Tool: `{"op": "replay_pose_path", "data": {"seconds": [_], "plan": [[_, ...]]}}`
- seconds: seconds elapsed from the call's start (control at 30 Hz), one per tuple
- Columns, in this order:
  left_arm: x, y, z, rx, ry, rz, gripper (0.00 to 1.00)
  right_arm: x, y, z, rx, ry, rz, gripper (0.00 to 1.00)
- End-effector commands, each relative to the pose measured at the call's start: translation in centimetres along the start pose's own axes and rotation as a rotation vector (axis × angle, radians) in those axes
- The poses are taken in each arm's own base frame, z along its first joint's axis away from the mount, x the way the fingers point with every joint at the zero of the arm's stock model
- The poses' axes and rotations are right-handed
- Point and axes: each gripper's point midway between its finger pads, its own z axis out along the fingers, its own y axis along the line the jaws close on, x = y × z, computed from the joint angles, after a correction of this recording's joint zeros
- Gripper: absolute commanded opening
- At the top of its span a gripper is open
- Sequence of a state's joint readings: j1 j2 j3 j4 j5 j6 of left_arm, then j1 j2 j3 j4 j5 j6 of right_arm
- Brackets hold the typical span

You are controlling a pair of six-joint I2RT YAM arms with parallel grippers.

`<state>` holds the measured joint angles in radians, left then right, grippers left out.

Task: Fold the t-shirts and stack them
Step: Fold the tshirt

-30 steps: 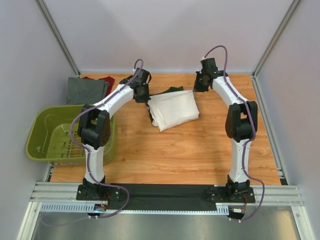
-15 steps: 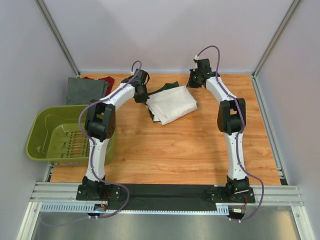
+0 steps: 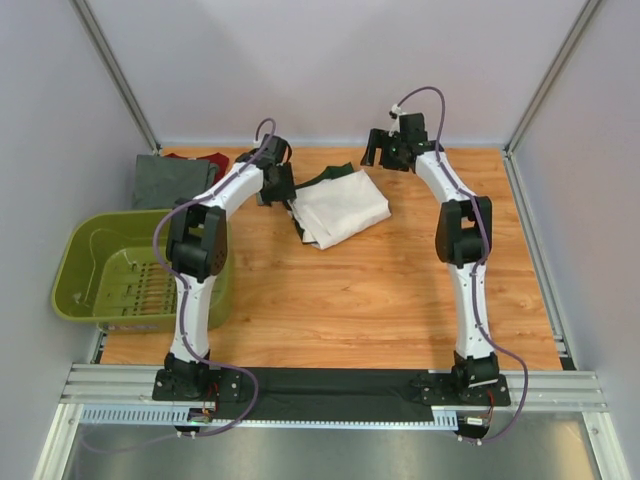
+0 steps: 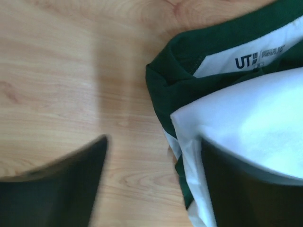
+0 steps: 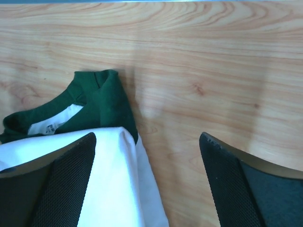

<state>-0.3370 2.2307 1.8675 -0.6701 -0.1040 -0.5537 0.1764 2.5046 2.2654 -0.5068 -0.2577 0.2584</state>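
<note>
The white t-shirt (image 3: 342, 210) with dark green collar (image 3: 335, 178) lies folded at the back middle of the table. My left gripper (image 3: 284, 192) hangs open at the shirt's left edge. In the left wrist view the open gripper (image 4: 151, 189) straddles the white shirt's edge (image 4: 246, 113), one finger (image 4: 52, 189) over bare wood, the other over the cloth. My right gripper (image 3: 376, 155) is open just above the shirt's back right corner. The right wrist view shows the open gripper (image 5: 149, 184) over the white cloth (image 5: 111, 179) and green collar (image 5: 99, 99). A grey t-shirt (image 3: 172, 180) lies on a dark red one (image 3: 208, 160) at the back left.
An olive-green plastic basket (image 3: 95, 235) stands at the left edge, beside the left arm's elbow. The wooden table (image 3: 380, 290) is bare in front of the white shirt. Grey walls close in the back and both sides.
Both grippers carried the folded white shirt a little toward the back, then opened and let go of it. The right gripper has come down a little.
</note>
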Motion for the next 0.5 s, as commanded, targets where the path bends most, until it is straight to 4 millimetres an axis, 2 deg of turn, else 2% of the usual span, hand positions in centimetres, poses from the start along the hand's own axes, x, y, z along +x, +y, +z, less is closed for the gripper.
{"op": "replay_pose_path", "data": {"seconds": [0.0, 0.03, 0.07, 0.1, 0.13, 0.17, 0.2, 0.23, 0.27, 0.33, 0.37, 0.43, 0.47], "plan": [[-4.8, -1.3, -7.3, 0.073, -0.138, 0.006, 0.99, -7.4, 4.6, -7.7, -0.078, -0.15, -0.063, 0.93], [-5.4, -2.1, -9.3, 0.119, -0.159, 0.01, 1.0, -6.4, 4.5, -8.1, -0.073, -0.122, -0.052, 0.93], [-5.7, -2.6, -10.4, 0.145, -0.175, 0.014, 0.99, -6.1, 5.0, -8.7, -0.094, -0.11, -0.049, 0.93], [-5.5, -3.3, -11.1, 0.17, -0.182, 0.028, 0.99, -6.4, 5.6, -10.2, -0.109, -0.118, -0.053, 0.91], [-5.6, -4.2, -11.9, 0.206, -0.2, 0.04, 0.99, -5.6, 5.7, -10.3, -0.116, -0.098, -0.047, 0.89], [-5.6, -4.8, -13.1, 0.234, -0.217, 0.044, 0.99, -3.5, 5.1, -9.8, -0.115, -0.054, -0.033, 0.88], [-4.9, -6.2, -13.8, 0.282, -0.209, 0.046, 0.99, -2.8, 5.1, -10.1, -0.114, -0.041, -0.028, 0.87], [-5.1, -7.2, -14.8, 0.323, -0.232, 0.042, 0.99, -1.8, 4.6, -9.9, -0.104, -0.018, -0.022, 0.85], [-3.8, -8.2, -14.6, 0.348, -0.211, 0.049, 0.99, 0.1, 4.0, -9.4, -0.092, 0.028, -0.013, 0.83], [-3.1, -10.0, -15.0, 0.413, -0.204, 0.038, 0.99, 1.8, 3.3, -8.9, -0.081, 0.067, -0.01, 0.8], [-1.9, -10.8, -14.5, 0.426, -0.181, 0.047, 0.98, 3.4, 2.6, -8.3, -0.071, 0.103, 0.001, 0.78], [-0.6, -12.2, -13.6, 0.462, -0.138, 0.036, 0.95, 4.6, 2.2, -7.8, -0.068, 0.13, 0.009, 0.75], [0.2, -12.8, -13.2, 0.473, -0.118, 0.037, 0.9, 5.5, 1.9, -7.4, -0.066, 0.151, 0.015, 0.72]]}}
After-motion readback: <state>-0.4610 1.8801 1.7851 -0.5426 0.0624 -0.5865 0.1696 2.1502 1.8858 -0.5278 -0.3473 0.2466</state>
